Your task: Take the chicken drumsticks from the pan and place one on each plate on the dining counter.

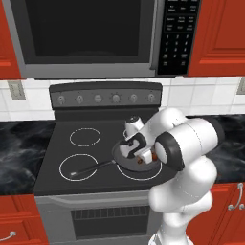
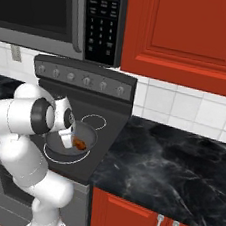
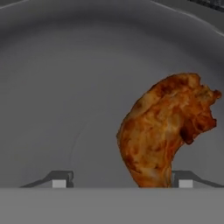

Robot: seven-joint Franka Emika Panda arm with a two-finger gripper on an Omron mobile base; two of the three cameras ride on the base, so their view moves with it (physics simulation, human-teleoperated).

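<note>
Gripper [image 3: 120, 180] open over 1 glossy drumstick [image 3: 164, 131] in the pan [image 3: 65, 87] — likely light, firm, slippery; best pinched across its thick middle.

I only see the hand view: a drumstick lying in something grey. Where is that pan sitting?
Observer: The pan sits on the front right burner of a stove.
Operator: Which way does its handle go?
Observer: The handle points left, along the stove's front.
Operator: What's above the stove?
Observer: A microwave, with red cabinets beside it.
</note>
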